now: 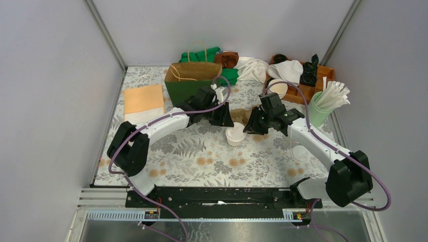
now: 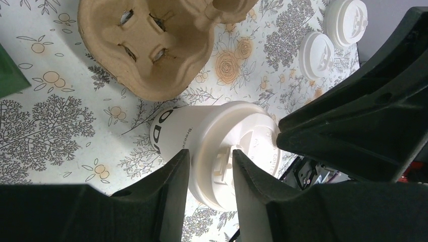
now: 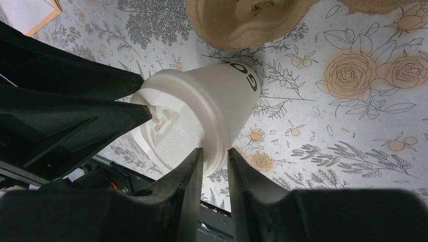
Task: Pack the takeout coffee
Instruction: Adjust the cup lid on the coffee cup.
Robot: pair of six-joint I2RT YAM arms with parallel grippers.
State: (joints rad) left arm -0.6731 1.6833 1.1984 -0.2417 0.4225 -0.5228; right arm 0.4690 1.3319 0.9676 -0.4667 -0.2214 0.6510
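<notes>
Two pairs of jaws flank the lidded takeout coffee (image 1: pixel 235 134).

Print on takeout coffee (image 3: pixel 222 96): bold black "GO", clear on the cup wall.
Embossing on lid (image 3: pixel 171 126): not legible.

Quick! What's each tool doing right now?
Left tool: straddles the takeout coffee; grip cannot be told.
Right tool: closed on the takeout coffee's lid rim.
</notes>
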